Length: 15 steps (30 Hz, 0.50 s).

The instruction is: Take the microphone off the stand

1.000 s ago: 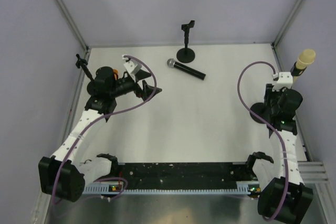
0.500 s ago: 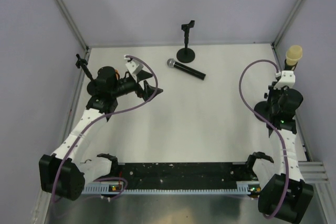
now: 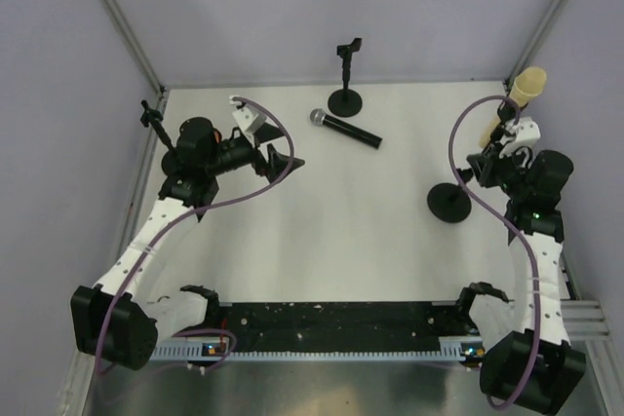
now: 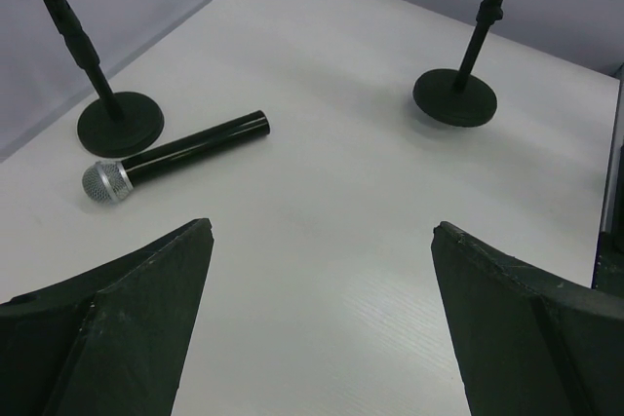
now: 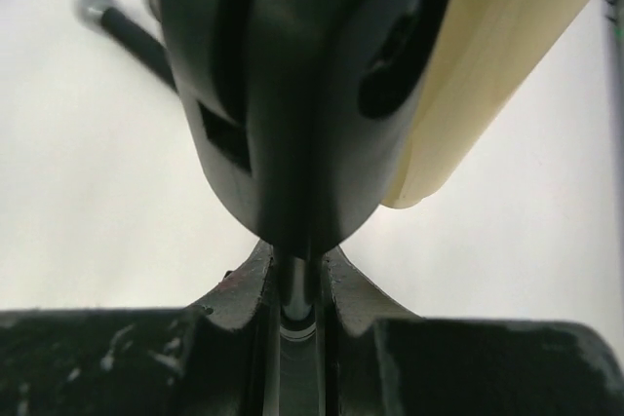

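Entry one: a cream microphone (image 3: 524, 93) was recorded near the right edge of the white table (image 3: 370, 241), toward the far right corner, seated in the clip (image 5: 292, 94) of a black stand (image 3: 449, 204). The head of the cream microphone was raised above the clip, and the stand was tilted. Its round base (image 4: 454, 96) was lifted off the surface, inward of the right edge. Entry two: the right gripper (image 3: 483, 165) was noted with its jaws drawn narrow and clamped on the pole (image 5: 295, 289) of the stand, just beneath the clip. The cream microphone itself was not touched by the fingers. Entry three: the left gripper (image 3: 283, 163) was noted over the left half of the surface, its jaws spread wide with nothing held, pointed across the table toward the right edge. Entry four: a black microphone (image 3: 345, 130) with a silver mesh head was laid flat near the middle of the far edge. Entry five: an empty stand (image 3: 345, 99) was set upright at the far edge, its base just beside the head of the black microphone.
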Tool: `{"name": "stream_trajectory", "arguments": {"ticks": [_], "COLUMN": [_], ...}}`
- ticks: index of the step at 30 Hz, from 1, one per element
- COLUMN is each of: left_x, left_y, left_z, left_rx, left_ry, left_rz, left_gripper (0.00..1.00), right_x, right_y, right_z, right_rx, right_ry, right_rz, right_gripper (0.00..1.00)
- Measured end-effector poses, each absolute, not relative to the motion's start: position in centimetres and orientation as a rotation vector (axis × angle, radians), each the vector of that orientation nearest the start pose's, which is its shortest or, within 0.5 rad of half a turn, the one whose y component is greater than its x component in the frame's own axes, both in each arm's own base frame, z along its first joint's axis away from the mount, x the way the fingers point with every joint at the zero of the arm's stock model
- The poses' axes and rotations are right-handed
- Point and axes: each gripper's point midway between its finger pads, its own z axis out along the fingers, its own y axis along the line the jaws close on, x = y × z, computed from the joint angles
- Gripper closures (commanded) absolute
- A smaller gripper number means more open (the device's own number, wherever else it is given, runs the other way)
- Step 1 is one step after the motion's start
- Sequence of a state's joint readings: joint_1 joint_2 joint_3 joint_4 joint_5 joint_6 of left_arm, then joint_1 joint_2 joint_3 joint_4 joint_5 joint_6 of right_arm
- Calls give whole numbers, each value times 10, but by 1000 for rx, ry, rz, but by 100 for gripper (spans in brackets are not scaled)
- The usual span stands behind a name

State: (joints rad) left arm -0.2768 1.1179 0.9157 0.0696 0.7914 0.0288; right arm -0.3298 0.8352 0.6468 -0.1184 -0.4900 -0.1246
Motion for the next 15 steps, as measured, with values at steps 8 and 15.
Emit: {"name": "stream_trajectory", "arguments": {"ticks": [8, 15], "left_x": [293, 274], "left_y": [-222, -235], "left_z": [327, 350], "left_rx": [898, 997], "left_ry": [1425, 1338], "left_rz": [-887, -989], "left_gripper": [1, 1], "right_x": [302, 261], "right_y": [80, 194], "right_z": [302, 309], "right_rx": [-480, -843], "right_ry": [1641, 1566], "right_rz": [523, 885], "right_gripper": [100, 100]}}
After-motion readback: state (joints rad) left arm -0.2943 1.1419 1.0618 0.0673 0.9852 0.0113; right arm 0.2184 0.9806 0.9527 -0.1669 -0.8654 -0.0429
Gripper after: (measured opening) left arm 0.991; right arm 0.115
